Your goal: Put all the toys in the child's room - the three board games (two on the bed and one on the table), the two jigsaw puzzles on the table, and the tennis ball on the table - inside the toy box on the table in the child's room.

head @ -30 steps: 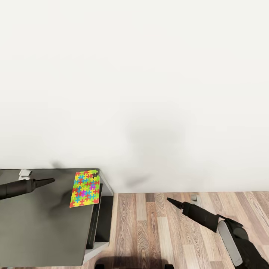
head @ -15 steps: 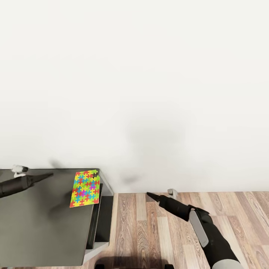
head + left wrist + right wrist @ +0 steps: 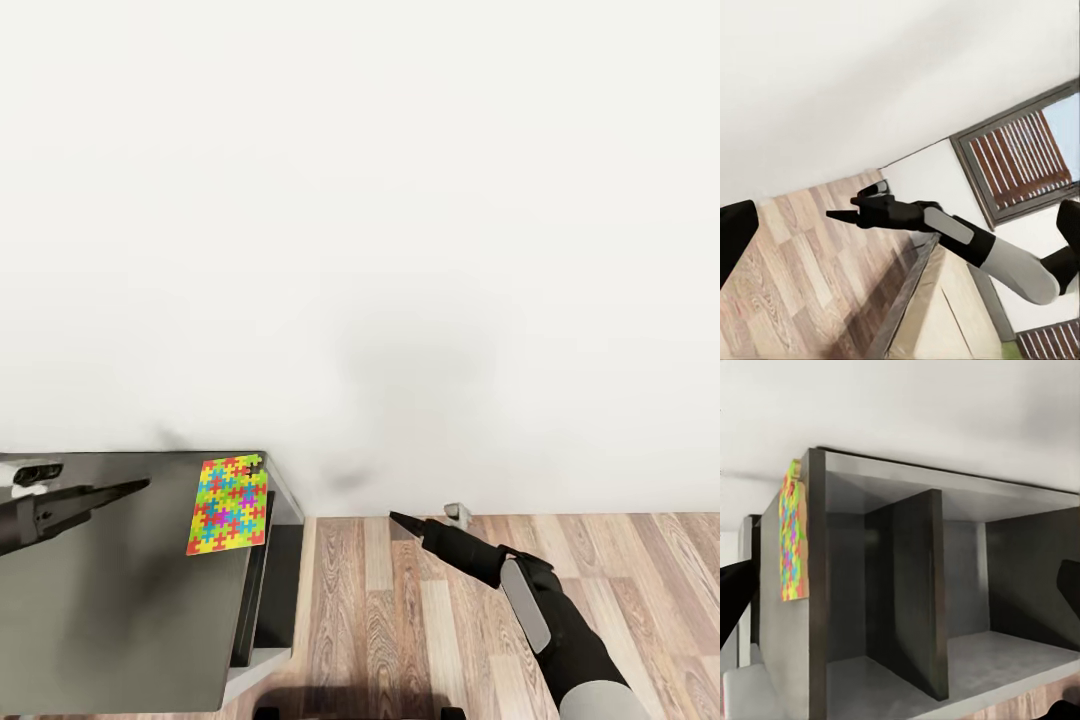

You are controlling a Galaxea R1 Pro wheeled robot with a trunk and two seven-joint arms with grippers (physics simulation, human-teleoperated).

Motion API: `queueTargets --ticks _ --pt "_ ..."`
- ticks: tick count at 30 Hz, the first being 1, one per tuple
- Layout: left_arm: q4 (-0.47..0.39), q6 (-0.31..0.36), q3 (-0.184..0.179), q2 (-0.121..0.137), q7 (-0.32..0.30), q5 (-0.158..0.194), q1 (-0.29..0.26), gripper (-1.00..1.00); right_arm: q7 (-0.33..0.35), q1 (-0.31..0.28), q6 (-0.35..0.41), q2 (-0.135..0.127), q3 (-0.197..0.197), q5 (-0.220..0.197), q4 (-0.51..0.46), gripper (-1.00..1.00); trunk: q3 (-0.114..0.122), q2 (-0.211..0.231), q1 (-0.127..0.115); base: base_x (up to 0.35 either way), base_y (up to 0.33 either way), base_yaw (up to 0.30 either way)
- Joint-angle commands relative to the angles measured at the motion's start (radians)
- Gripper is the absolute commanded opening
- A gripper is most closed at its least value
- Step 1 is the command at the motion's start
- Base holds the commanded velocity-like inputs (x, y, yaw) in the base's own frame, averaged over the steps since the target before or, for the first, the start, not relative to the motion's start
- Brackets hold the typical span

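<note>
One jigsaw puzzle, a flat multicoloured square, lies at the far right corner of the table's dark grey section. The right wrist view catches its edge, the jigsaw puzzle, on the table top. My left gripper hovers over the table a short way left of the puzzle, fingers apart and holding nothing. My right gripper hangs over the wood floor right of the table, open and empty, and appears in the left wrist view as the right gripper. The toy box, board games and tennis ball are out of view.
A white wall stands close behind the table. Open dark shelf compartments sit under the table top. Wood-plank floor stretches to the right. A beige mattress and a blinded window lie behind my right arm.
My right arm has swung left across the floor toward the table's end. The left gripper has rolled a little in place above the table. The puzzle has not moved.
</note>
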Motion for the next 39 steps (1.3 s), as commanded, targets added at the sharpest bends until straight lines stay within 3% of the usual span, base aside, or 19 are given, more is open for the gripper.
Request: queueTargets --ticks 1,9,16,25,32,39 --pt "-0.017 0.017 0.000 -0.001 -0.004 0.010 0.013 1.00 0.002 -0.001 0.008 0.001 -0.003 -0.004 0.000 1.00 -0.001 -0.002 0.001 0.000 0.000 0.000" --pt "-0.041 0.027 0.001 -0.005 -0.004 0.024 0.033 1.00 -0.009 -0.009 0.013 0.007 -0.002 -0.004 -0.002 1.00 -0.001 -0.002 0.001 0.000 0.000 0.000" --pt "-0.046 0.030 -0.012 -0.012 -0.004 0.023 0.036 1.00 -0.024 -0.073 0.013 0.038 0.036 -0.003 0.024 1.00 -0.001 -0.002 0.001 0.000 0.000 0.000" --pt "-0.048 0.028 -0.057 -0.026 -0.004 0.018 0.037 1.00 -0.069 -0.189 0.014 0.055 0.064 -0.005 0.188 1.00 -0.001 -0.002 0.001 0.000 0.000 0.000" --pt "-0.048 0.024 -0.061 -0.028 -0.004 0.017 0.037 1.00 -0.078 -0.262 0.022 0.100 0.066 -0.005 0.306 1.00 -0.001 -0.002 0.001 0.000 0.000 0.000" --pt "-0.049 0.023 -0.062 -0.030 -0.004 0.017 0.037 1.00 -0.124 -0.298 0.026 0.113 0.065 -0.005 0.405 1.00 -0.001 -0.002 0.001 0.000 0.000 0.000"
